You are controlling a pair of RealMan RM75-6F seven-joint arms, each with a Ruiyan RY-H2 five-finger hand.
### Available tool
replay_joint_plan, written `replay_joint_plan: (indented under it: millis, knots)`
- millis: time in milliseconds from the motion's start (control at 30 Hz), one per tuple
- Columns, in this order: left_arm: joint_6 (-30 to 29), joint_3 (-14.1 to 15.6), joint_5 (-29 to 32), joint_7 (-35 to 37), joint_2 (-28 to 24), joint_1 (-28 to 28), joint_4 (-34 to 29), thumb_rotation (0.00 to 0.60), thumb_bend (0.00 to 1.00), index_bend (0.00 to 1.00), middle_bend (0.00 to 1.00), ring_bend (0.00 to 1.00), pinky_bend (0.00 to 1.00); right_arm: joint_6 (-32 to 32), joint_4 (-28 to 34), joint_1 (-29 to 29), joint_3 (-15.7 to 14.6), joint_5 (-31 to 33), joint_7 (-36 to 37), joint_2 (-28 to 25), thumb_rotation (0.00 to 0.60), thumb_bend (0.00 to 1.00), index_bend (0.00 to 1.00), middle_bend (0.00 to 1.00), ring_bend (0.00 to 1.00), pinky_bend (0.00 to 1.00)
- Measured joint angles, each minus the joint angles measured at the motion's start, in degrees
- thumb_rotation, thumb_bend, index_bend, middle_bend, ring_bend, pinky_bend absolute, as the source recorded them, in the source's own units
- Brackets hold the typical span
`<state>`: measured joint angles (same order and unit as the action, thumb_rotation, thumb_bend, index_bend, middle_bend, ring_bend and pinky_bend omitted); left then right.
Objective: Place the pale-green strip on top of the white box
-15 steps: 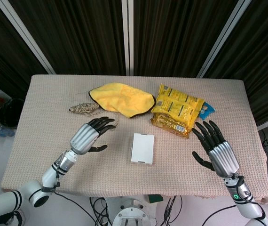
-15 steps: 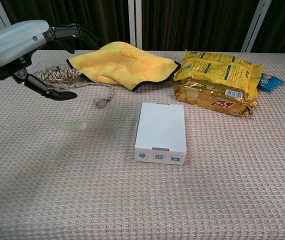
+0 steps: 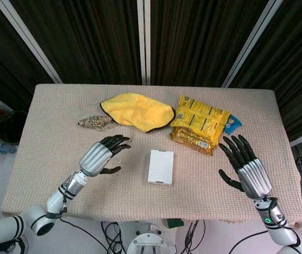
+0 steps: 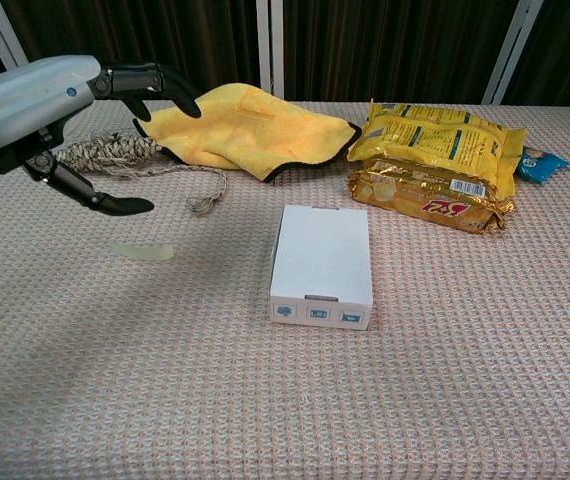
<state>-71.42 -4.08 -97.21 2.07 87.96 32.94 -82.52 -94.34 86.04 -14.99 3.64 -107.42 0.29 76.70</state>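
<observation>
Nothing yet accomplished, judging by the layout: pale-green strip (image 4: 143, 251) lying flat on the worktop (image 3: 45, 174), toward the left edge and well apart from the white box (image 4: 322, 263), whose top is sitting bare. Faint in the head view between the left robot hand's thumb and fingers, showing more clearly in the chest view. Left robot hand hovering above the strip with fingers spread wide and thumb (image 4: 90, 194) reaching downward, holding nothing, not touching the strip as far as the chest view is showing. Right robot hand (image 3: 243, 166) hanging over the worktop near the right edge, fingers fanned apart, also holding nothing; out of sight in the chest view. White box resting near the middle of the worktop, closer to the front edge, lying flat. Behind it, toward the back edge, a yellow cloth (image 3: 138, 110) lying crumpled, with a braided rope (image 3: 95, 122) just beside it on the left, trailing a thin tail toward the middle. Yellow snack packets (image 3: 200, 123) stacking near the back right, a small blue wrapper (image 3: 235, 123) peeking out from their right side. Remaining, by all appearances, the whole job: lowering onto the strip, pinching it off the woven surface, carrying it rightward and setting it down on the box lid. Likely being fiddly, the strip looking thin and flat against the cloth.
</observation>
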Motion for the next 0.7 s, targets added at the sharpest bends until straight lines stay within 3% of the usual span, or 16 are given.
replay_joint_plan:
  millis: [433, 700]
  knots:
    - [9.60, 1.60, 9.34, -10.52, 3.23, 0.27, 4.49, 0.600, 0.15, 0.35, 0.17, 0.15, 0.28, -1.54, 0.71, 0.60, -0.04, 0.48, 0.22, -1.66, 0.600, 0.30, 0.00, 0.00, 0.00, 0.00]
    - [11.41, 0.58, 12.41, -9.54, 5.36, 0.78, 8.88, 0.600, 0.21, 0.39, 0.17, 0.15, 0.28, -0.89, 0.25, 0.34, -0.07, 1.28, 0.68, -1.60, 0.600, 0.30, 0.00, 0.00, 0.00, 0.00]
